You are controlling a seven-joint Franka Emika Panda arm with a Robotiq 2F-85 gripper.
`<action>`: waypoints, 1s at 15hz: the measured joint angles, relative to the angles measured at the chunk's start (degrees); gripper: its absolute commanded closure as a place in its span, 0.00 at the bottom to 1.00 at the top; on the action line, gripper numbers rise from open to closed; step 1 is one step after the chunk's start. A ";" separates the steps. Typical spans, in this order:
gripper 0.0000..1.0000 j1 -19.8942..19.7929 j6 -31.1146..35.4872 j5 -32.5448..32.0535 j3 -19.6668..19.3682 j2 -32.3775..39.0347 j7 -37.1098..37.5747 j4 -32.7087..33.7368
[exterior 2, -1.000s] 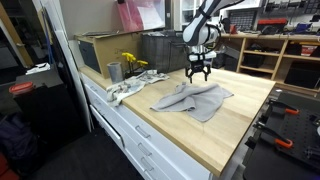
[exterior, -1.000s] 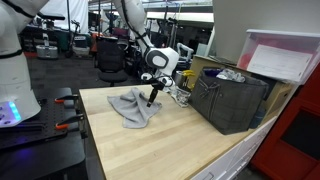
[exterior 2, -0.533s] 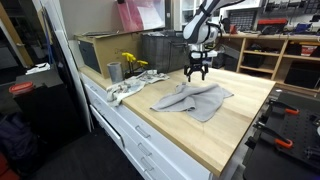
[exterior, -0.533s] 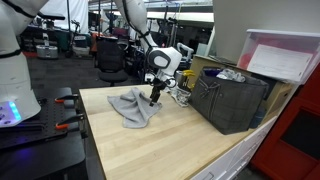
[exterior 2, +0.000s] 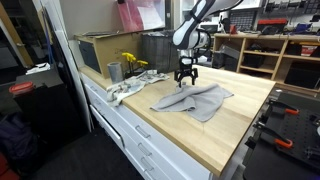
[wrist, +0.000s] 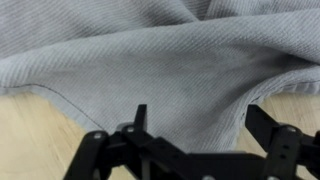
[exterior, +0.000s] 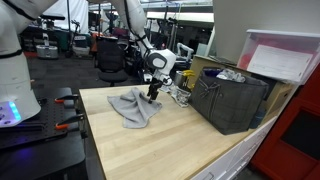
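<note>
A crumpled grey cloth [exterior: 135,108] [exterior 2: 193,99] lies on the wooden tabletop [exterior: 170,150] [exterior 2: 235,125]. My gripper [exterior: 152,96] [exterior 2: 184,81] points down over the cloth's edge nearest the bins, just above it. In the wrist view the cloth [wrist: 150,70] fills most of the picture, and its hem curves under the gripper [wrist: 200,128]. The two black fingers [wrist: 140,118] stand wide apart with cloth and tabletop showing below them. The gripper is open and holds nothing.
A dark grey fabric bag [exterior: 232,98] stands on the table beyond the cloth, with a clear white-lidded box [exterior: 285,55] behind it. A metal cup [exterior 2: 115,71], yellow items [exterior 2: 132,62] and a white rag [exterior 2: 125,88] sit near the table's edge. Red-handled clamps [exterior 2: 285,112] lie to the side.
The gripper has shifted sideways along the cloth toward the cup side and dropped a little closer to it. The jaws stay open. The cloth has not moved.
</note>
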 measured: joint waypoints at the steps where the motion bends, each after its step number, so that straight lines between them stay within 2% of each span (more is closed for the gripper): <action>1: 0.00 0.26 0.05 -0.23 -0.32 1.09 0.18 1.50; 5: 0.00 0.67 0.19 -0.87 -1.55 5.00 1.19 6.69; 12: 0.00 0.24 0.71 -0.64 -1.74 5.67 1.34 7.16; 13: 0.25 0.03 1.39 -0.55 -1.78 5.67 1.41 7.16; 14: 0.28 -0.15 2.11 -0.45 -1.80 5.67 1.65 7.16; 15: 0.35 -0.30 2.52 -0.25 -1.79 5.67 2.11 7.16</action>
